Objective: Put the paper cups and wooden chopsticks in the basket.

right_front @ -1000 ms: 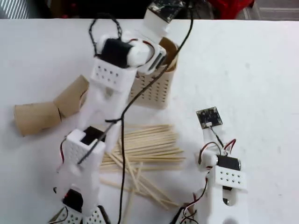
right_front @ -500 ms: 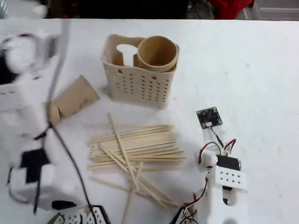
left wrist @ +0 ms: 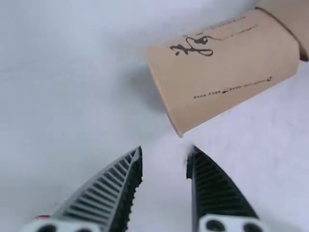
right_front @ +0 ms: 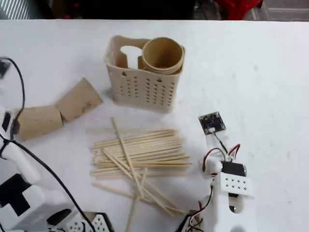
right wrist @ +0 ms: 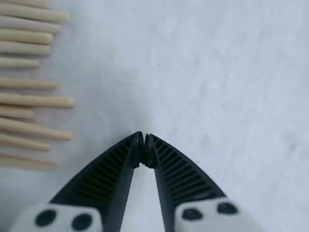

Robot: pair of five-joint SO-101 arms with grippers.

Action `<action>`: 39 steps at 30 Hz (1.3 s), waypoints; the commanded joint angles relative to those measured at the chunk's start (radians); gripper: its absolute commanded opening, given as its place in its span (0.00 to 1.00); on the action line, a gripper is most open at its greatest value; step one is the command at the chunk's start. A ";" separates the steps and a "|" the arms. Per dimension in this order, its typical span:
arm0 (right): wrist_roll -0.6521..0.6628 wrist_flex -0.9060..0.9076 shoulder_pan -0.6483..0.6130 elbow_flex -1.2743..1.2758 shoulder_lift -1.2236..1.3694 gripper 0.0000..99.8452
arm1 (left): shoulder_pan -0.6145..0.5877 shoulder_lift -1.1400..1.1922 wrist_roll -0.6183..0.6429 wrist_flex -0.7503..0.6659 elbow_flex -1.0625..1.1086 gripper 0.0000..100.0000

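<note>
Left fingers (left wrist: 129, 176): part open, a clear gap between the tips, nothing held. They sit low over the counter (right_front: 251, 63). A paper cup (left wrist: 222, 67) lies on its side just ahead of the tips, not touching them. A second cup (right_front: 79, 99) lies beyond it, also on its side, the two ends touching.

Basket (right_front: 145, 89): upright, well away from both sets of fingers, with a third cup (right_front: 161, 54) standing in it, mouth up.

Chopsticks (right_front: 140, 154): a loose pile on the counter between the two arms, mostly parallel, a few lying crossed over the rest. None in the basket.

Right fingers (right wrist: 137, 150): closed tip to tip, empty, just above bare counter. The ends of the chopsticks lie near, off to one side of the tips, with no contact.
</note>
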 commanded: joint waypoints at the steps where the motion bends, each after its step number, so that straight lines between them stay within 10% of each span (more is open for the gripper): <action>1: 0.000 -0.018 -0.010 -0.005 0.004 0.02 | -0.012 -0.047 -0.037 -0.124 0.112 0.17; 12: 0.000 -0.018 -0.010 -0.005 0.004 0.02 | 0.085 -0.045 -0.146 -0.330 0.301 0.17; 39: 0.000 -0.018 -0.010 -0.005 0.004 0.02 | 0.291 -0.054 -0.092 -0.173 0.123 0.17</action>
